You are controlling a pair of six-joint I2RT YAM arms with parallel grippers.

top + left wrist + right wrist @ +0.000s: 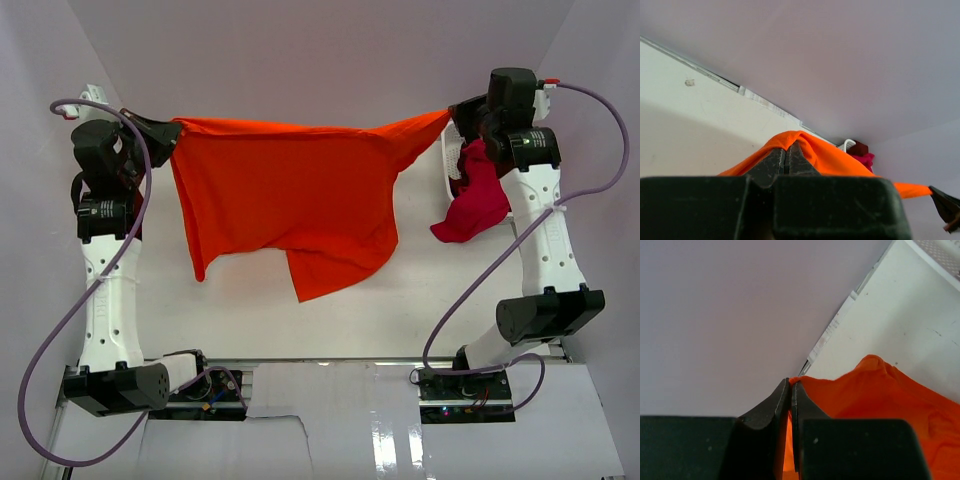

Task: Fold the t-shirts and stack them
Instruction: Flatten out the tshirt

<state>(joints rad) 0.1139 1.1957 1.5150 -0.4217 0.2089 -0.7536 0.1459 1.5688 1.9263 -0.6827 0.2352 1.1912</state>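
Fingers of the left gripper (168, 132) and right gripper (455, 112) pinch tight on the orange shirt (290, 190), stretching it up over the table (450, 290). A red shirt (470, 205) lies in the basket by the right arm (545, 235). Pulling too hard could slip a corner out.

Plain bright-orange cloth t-shirt (290, 190), solid and unpatterned, against a matt white tabletop (430, 300) and pale lilac walls (300, 50). Beside it is a plain crimson-magenta cloth t-shirt (478, 200). The white-shelled, black-jointed robot arms (108, 300) carry lilac cables (147, 170).
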